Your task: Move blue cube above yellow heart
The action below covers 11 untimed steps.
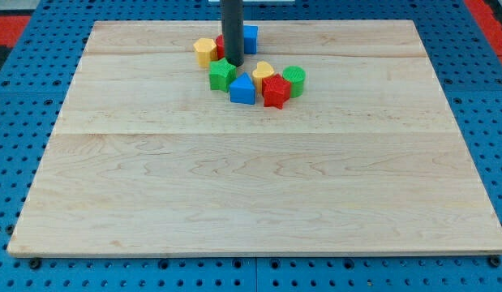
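Observation:
The blue cube (250,37) sits near the view's top, just right of my dark rod. The yellow heart (263,72) lies below and slightly right of the cube, among a cluster. My tip (233,62) rests on the board between the cube and the green star (222,75), left of the yellow heart. A red block (220,45) is mostly hidden behind the rod.
A yellow block (205,52) lies left of the rod. A blue triangular block (242,88), a red star (275,90) and a green cylinder (294,80) crowd around the heart. The wooden board (251,186) sits on a blue pegboard surface.

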### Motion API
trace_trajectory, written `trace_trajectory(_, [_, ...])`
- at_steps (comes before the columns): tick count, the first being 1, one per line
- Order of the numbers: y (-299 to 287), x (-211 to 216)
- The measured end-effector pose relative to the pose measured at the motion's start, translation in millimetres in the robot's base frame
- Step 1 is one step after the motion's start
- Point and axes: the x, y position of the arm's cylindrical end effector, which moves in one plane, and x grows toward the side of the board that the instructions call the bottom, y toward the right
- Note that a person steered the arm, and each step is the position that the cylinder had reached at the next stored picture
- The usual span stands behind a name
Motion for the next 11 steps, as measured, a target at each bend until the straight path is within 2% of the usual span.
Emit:
trace_trajectory(2, [61, -7])
trace_trajectory(5, [48, -87])
trace_trajectory(6, [33, -102])
trace_trajectory(8, [-89, -98])
trace_trajectory(9, [-106, -98])
trace_trajectory(11, [-83, -85])
